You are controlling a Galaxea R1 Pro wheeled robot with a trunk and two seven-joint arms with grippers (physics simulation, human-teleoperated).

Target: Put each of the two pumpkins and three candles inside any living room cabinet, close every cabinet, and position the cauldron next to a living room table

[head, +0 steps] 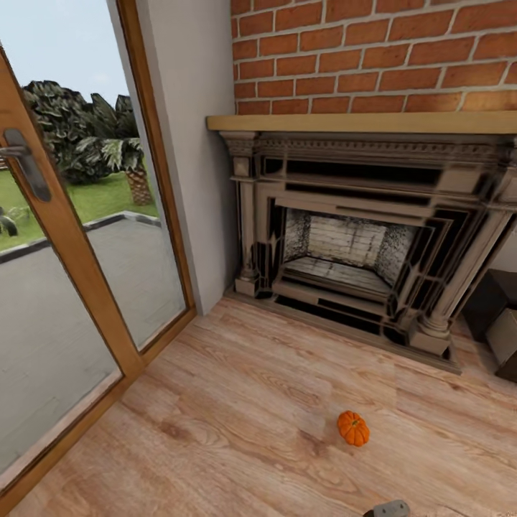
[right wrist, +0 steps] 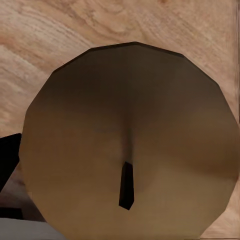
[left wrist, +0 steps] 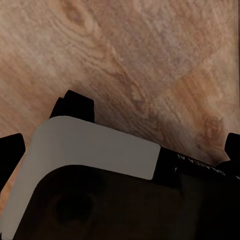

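We see ornate grey fireplace [head: 373, 237] set against red brick wall [head: 373, 54], pale wood mantel shelf [head: 359, 122] running across its top. Firebox inside – pale brick lining, empty hearth. Wood plank floor [head: 237, 402] spreads in front of it (same grain shows in both wrist views). At left, glass door [head: 50, 237] in light wood frame, dark lever handle [head: 25, 161] on it; beyond glass – paved patio, grass, dark shrubs. Dark brown boxy furniture [head: 499, 323] at right edge, just beside fireplace column.

A pumpkin [head: 353, 428] lies on the floor [head: 237, 402] before the fireplace [head: 359, 244]; a glass door [head: 64, 237] stands to the left.
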